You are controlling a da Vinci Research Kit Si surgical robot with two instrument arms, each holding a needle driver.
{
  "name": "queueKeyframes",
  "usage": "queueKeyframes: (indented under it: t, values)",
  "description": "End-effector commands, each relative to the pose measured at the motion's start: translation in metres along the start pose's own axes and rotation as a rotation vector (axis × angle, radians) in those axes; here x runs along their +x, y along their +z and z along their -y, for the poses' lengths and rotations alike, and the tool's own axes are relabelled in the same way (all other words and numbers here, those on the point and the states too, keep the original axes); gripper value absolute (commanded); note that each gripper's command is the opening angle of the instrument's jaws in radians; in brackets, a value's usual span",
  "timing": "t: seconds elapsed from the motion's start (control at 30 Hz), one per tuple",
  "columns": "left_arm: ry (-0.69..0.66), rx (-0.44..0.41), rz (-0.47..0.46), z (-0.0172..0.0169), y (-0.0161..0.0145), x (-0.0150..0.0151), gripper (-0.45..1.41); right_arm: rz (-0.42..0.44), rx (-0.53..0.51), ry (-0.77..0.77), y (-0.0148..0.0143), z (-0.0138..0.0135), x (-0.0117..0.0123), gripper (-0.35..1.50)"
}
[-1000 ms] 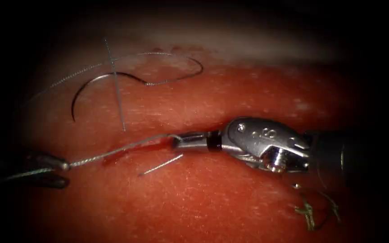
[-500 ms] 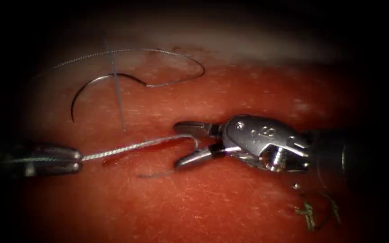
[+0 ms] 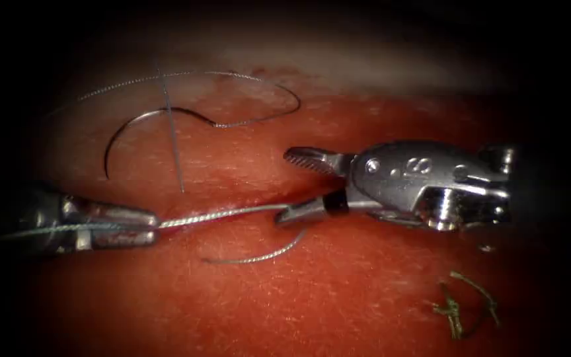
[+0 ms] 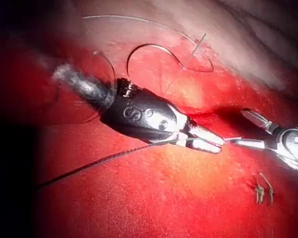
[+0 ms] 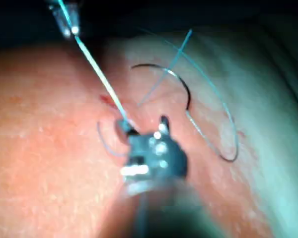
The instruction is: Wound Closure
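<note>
we held the thread taut in the left end effector; right end effector gaped wide, empty. needle lay free at 11 o'clock on the tissue, cut unclosed.

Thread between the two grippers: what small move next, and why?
Probably close the right gripper on the taut silvery braided thread: its jaws stand open with it against the lower one, while the left gripper is shut on it. The thin curved steel needle lies free on the red tissue.
</note>
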State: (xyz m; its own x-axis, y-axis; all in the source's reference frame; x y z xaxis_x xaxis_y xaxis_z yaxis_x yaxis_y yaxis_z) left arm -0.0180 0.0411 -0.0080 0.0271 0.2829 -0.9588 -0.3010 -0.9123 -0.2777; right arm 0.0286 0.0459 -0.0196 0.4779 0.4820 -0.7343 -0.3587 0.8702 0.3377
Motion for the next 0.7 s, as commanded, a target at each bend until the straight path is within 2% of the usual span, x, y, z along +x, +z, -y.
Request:
queueKeyframes:
  t: [0.03,0.07,0.1,0.23,0.47,0.53,0.63,0.7]
  values:
    - [-0.003,0.002,0.000,-0.0004,0.0005,-0.0009,-0.35,0.002,0.006,-0.028,0.0006,0.0014,0.0013,1.40]
    - [-0.002,0.004,0.001,-0.0004,0.0006,-0.0009,-0.35,0.006,0.013,-0.058,0.0006,0.0020,0.0017,1.36]
    - [-0.002,0.010,0.002,-0.0003,0.0009,-0.0010,-0.35,0.040,0.053,-0.153,0.0012,0.0040,0.0025,1.21]
    - [-0.001,0.017,0.004,-0.0002,0.0014,-0.0011,-0.35,0.085,0.063,-0.211,0.0024,0.0054,0.0024,1.18]
    - [0.000,0.031,0.007,-0.0004,0.0022,-0.0011,-0.35,0.097,0.061,-0.250,0.0033,0.0057,0.0023,1.06]
    - [0.000,0.028,0.006,-0.0005,0.0024,-0.0010,-0.35,0.096,0.059,-0.261,0.0036,0.0058,0.0024,0.97]
    - [0.000,0.026,0.006,-0.0006,0.0025,-0.0010,-0.35,0.096,0.058,-0.267,0.0038,0.0060,0.0025,0.60]
    - [0.000,0.026,0.006,-0.0005,0.0024,-0.0011,-0.35,0.095,0.070,-0.278,0.0036,0.0059,0.0026,0.18]
